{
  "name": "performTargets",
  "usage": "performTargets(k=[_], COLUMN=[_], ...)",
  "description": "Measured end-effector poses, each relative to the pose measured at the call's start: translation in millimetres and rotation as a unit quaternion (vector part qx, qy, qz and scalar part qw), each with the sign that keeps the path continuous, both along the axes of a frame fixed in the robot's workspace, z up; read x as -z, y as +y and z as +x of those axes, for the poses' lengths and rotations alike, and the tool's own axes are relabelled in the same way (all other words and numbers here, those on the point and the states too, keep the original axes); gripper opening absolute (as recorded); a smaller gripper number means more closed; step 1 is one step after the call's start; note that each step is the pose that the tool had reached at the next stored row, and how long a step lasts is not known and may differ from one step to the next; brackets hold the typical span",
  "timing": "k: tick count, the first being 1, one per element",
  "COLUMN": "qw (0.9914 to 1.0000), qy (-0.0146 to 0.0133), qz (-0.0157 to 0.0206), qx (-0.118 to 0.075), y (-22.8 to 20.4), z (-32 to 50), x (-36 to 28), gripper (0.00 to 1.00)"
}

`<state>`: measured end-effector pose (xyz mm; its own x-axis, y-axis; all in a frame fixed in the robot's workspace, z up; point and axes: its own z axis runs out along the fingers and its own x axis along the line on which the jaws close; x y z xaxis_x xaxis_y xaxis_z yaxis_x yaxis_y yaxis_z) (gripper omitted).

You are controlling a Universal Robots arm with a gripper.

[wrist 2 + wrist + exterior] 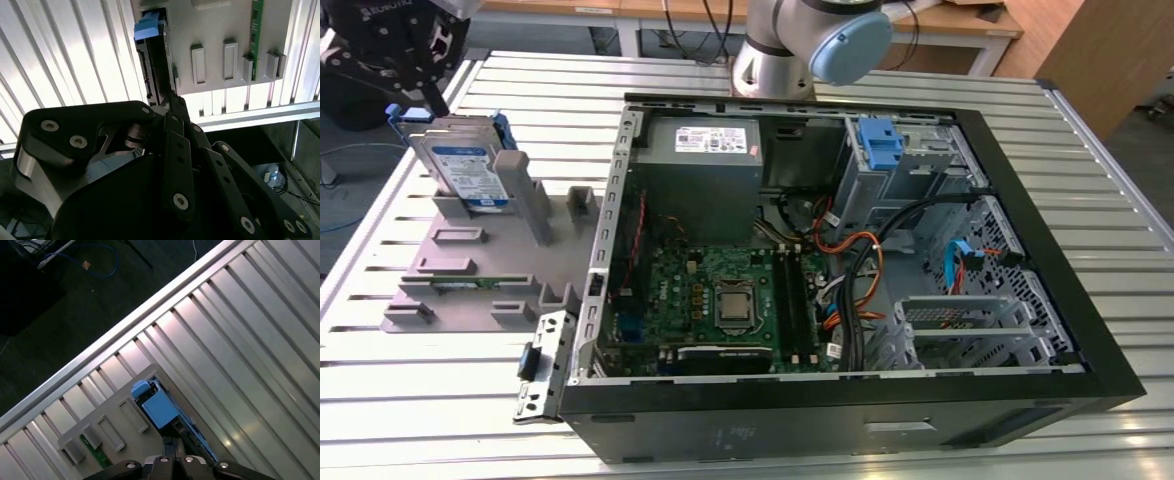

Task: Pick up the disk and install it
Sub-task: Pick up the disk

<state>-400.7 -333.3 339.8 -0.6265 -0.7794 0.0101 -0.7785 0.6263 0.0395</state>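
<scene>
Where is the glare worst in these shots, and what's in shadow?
Second wrist view: the table slats wash out white beside the disk. First wrist view: streaky shine on the slats, dark floor beyond. Exterior view: even light, computer case dim inside.

Robotics lab, slatted aluminium worktable (pixel 1107 200), opened computer case (pixel 854 412), wooden benches (pixel 947 22) behind, cables (pixel 116 260) on floor

Blue-railed silver disk (pixel 462 168) upright in grey stand (pixel 478 282)
</scene>
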Motion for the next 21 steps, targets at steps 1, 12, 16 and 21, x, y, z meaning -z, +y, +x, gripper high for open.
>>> performTargets(k=[1, 12, 16, 21], qw=[0.99996, 0.99404, 0.98947, 0.98181], qy=[0.0000, 0.0000, 0.0000, 0.0000], qz=[0.0000, 0.0000, 0.0000, 0.0000], qx=[-0.009, -0.109, -0.145, -0.190], y=[0.0, 0.0, 0.0, 0.0], z=[0.0, 0.0, 0.0, 0.0], x=[0.1, 0.9, 1.2, 1.5], gripper=[0.11, 0.11, 0.11, 0.11])
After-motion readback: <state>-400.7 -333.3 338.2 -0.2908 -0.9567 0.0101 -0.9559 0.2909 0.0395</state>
